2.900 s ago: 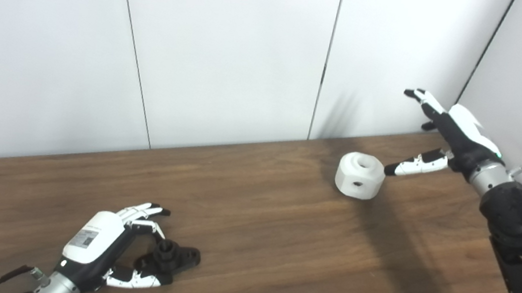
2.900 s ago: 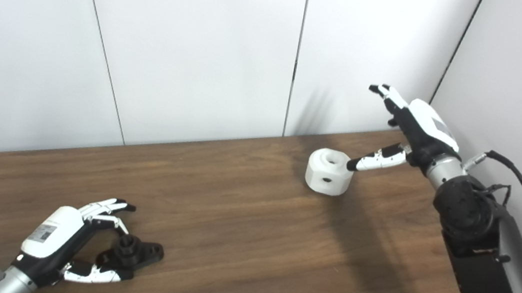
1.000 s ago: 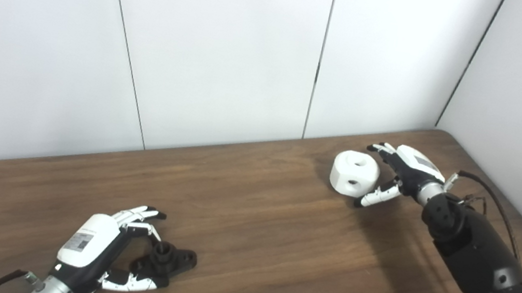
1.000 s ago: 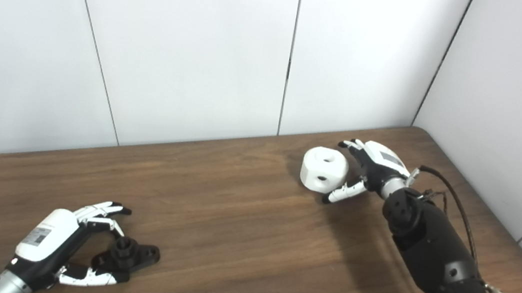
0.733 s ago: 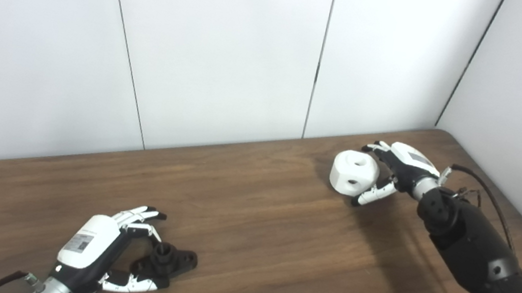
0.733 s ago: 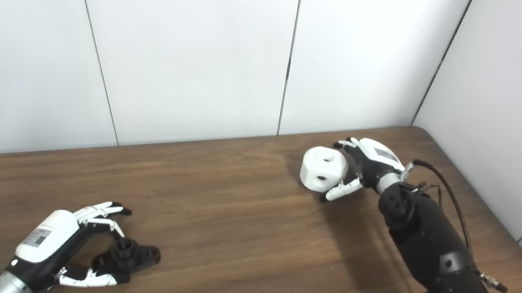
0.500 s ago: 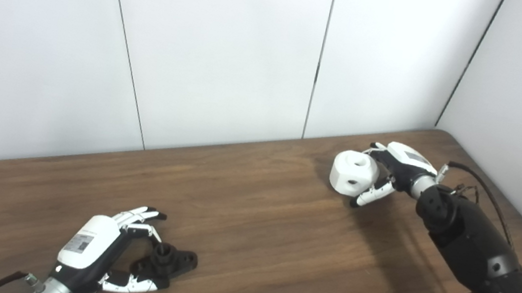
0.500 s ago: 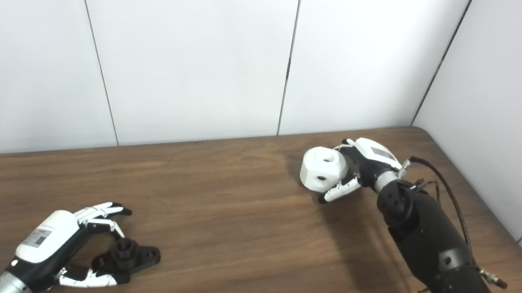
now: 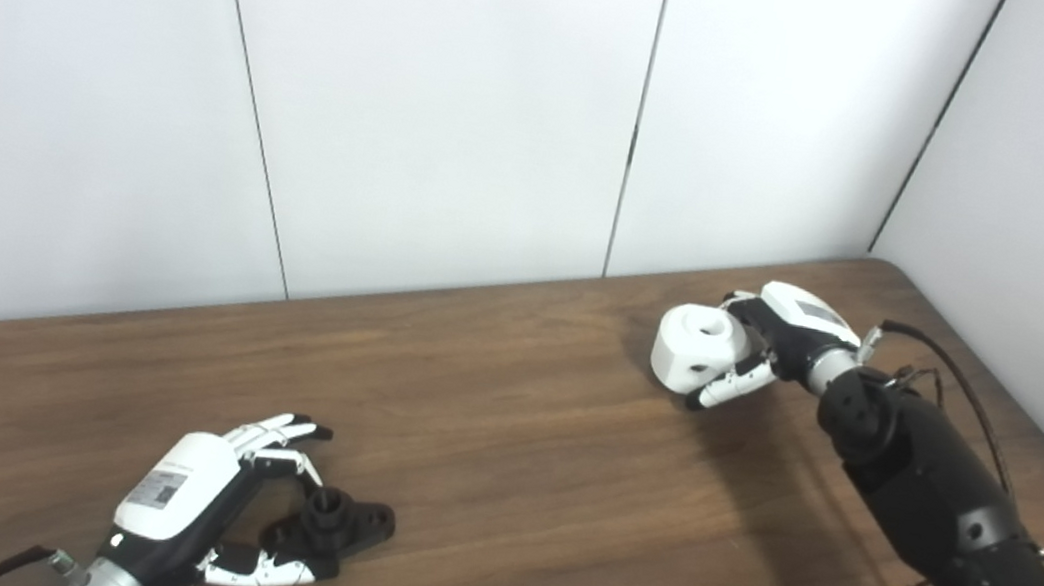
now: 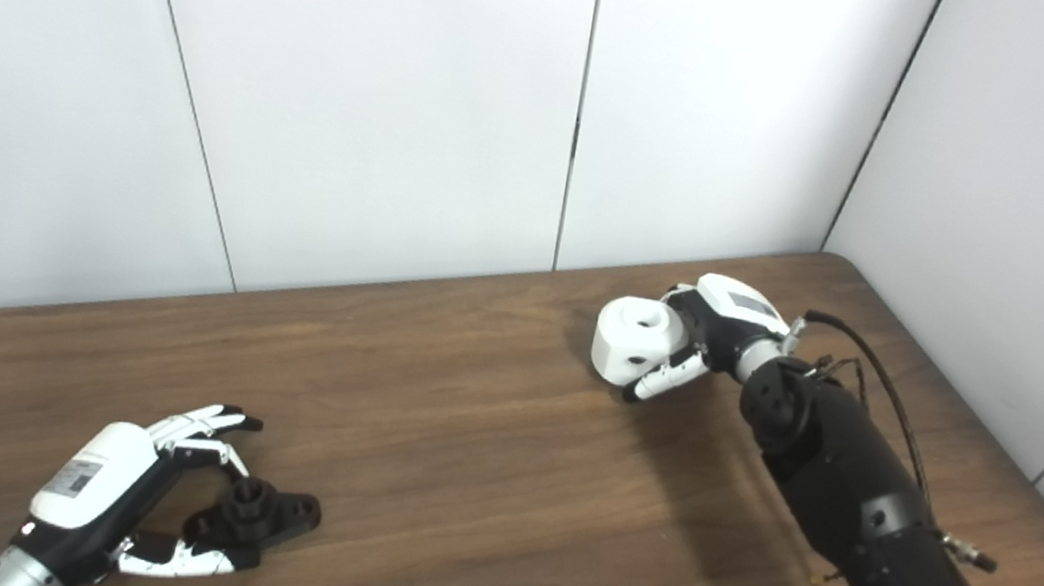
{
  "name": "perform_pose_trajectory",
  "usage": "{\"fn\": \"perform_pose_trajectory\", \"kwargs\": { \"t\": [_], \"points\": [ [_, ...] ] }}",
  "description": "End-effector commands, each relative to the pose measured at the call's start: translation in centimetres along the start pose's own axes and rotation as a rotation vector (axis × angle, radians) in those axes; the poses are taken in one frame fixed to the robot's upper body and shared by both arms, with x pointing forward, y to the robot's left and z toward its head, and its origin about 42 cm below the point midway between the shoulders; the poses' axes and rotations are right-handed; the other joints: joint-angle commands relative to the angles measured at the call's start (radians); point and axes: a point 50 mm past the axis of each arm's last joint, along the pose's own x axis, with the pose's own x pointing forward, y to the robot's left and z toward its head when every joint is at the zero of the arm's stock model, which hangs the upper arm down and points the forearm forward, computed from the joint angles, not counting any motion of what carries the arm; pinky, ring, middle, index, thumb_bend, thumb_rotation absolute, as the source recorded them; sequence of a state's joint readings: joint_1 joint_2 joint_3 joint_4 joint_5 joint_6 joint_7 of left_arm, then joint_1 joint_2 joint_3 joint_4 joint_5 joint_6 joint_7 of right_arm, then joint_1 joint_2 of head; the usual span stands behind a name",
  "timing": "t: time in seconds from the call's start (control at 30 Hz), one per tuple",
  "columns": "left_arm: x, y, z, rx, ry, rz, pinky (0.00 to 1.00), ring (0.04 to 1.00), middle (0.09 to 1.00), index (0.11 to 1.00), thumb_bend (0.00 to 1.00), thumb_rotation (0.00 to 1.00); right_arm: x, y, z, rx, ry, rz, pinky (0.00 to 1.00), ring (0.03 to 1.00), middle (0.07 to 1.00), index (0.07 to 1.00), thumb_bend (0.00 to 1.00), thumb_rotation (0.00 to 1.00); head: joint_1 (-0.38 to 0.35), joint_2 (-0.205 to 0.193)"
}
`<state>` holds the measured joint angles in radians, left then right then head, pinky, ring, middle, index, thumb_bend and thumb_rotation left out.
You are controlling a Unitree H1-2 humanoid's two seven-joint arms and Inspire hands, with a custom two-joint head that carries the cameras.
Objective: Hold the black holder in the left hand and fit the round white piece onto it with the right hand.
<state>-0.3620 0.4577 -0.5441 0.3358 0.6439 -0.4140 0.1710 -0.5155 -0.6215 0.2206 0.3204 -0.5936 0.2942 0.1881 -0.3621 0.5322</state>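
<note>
1. Left eye view: wooden desk (image 9: pixel 508 473), carrying both parts.
2. Right hand (image 9: pixel 784 333), fingers (image 9: pixel 721 392) wrapped around round white piece (image 9: pixel 696 346), bore up.
3. Left hand (image 9: pixel 186 511), thumb and index finger closed on black holder (image 9: pixel 337 523) on desk; well apart leftward from white piece.

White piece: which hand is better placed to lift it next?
Right. The right hand is already wrapped around the white piece at the back of the table, right of centre. The left hand sits near the front left edge, its fingers around the black holder, far from it.
</note>
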Motion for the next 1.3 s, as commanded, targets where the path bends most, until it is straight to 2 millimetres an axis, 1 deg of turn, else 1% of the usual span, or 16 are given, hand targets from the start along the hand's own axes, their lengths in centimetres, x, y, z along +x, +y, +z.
{"fn": "perform_pose_trajectory", "kwargs": {
  "t": [0.0, 0.03, 0.1, 0.2, 0.37, 0.57, 0.7, 0.77, 0.9, 1.07, 1.27],
  "points": [
    [-3.7, -5.1, 0.3, 0.016, 0.029, -0.269, 0.87, 0.904, 0.857, 0.484, 0.52, 0.05, 0.6, 0.5, 2.7, 0.016, -0.109, -0.032, 0.69, 0.827, 0.851, 0.537, 0.63, 0.20, 0.000, 0.000],
    [-3.8, -5.2, 0.3, 0.015, 0.029, -0.269, 0.87, 0.903, 0.858, 0.484, 0.52, 0.05, 0.6, 0.8, 2.9, 0.015, -0.114, -0.054, 0.69, 0.815, 0.819, 0.507, 0.57, 0.17, 0.003, 0.003],
    [-3.8, -5.3, 0.3, 0.011, 0.028, -0.265, 0.86, 0.900, 0.855, 0.484, 0.52, 0.05, 0.7, 1.2, 3.1, 0.017, -0.118, -0.090, 0.67, 0.792, 0.778, 0.489, 0.53, 0.15, 0.007, 0.005],
    [-3.9, -5.4, 0.4, 0.005, 0.027, -0.261, 0.86, 0.900, 0.854, 0.484, 0.52, 0.05, 0.9, 1.8, 3.3, 0.031, -0.117, -0.122, 0.66, 0.780, 0.755, 0.485, 0.52, 0.14, 0.010, 0.006],
    [-3.9, -5.6, 0.3, -0.003, 0.035, -0.255, 0.86, 0.903, 0.855, 0.484, 0.52, 0.05, 1.1, 2.6, 3.6, 0.029, -0.112, -0.138, 0.64, 0.771, 0.745, 0.483, 0.52, 0.14, 0.016, 0.007],
    [-3.8, -5.4, 0.2, 0.005, 0.037, -0.254, 0.87, 0.903, 0.854, 0.484, 0.52, 0.05, 1.1, 2.8, 3.7, 0.036, -0.130, -0.157, 0.64, 0.765, 0.736, 0.482, 0.52, 0.14, 0.024, 0.008],
    [-3.7, -5.6, 0.2, 0.004, 0.036, -0.257, 0.85, 0.900, 0.853, 0.484, 0.52, 0.05, 0.8, 2.6, 4.0, 0.058, -0.138, -0.173, 0.63, 0.762, 0.730, 0.482, 0.52, 0.14, 0.034, 0.009],
    [-3.7, -5.7, 0.2, 0.000, 0.036, -0.254, 0.85, 0.899, 0.854, 0.484, 0.52, 0.05, 0.7, 2.3, 4.3, 0.101, -0.145, -0.201, 0.63, 0.755, 0.720, 0.482, 0.52, 0.14, 0.035, 0.008],
    [-3.7, -5.5, 0.1, 0.002, 0.038, -0.254, 0.86, 0.898, 0.854, 0.483, 0.52, 0.05, 0.5, 0.9, 5.1, 0.123, -0.164, -0.241, 0.64, 0.751, 0.719, 0.482, 0.52, 0.14, 0.036, 0.010],
    [-3.7, -5.3, 0.3, 0.007, 0.038, -0.257, 0.86, 0.901, 0.853, 0.484, 0.52, 0.05, 0.1, -1.5, 6.1, 0.136, -0.197, -0.287, 0.63, 0.760, 0.733, 0.483, 0.52, 0.14, 0.041, 0.019],
    [-3.6, -5.4, 0.3, 0.006, 0.040, -0.258, 0.86, 0.900, 0.857, 0.484, 0.52, 0.05, -1.0, -4.6, 7.5, 0.120, -0.255, -0.329, 0.60, 0.761, 0.740, 0.483, 0.52, 0.14, 0.051, 0.024]
  ]
}}
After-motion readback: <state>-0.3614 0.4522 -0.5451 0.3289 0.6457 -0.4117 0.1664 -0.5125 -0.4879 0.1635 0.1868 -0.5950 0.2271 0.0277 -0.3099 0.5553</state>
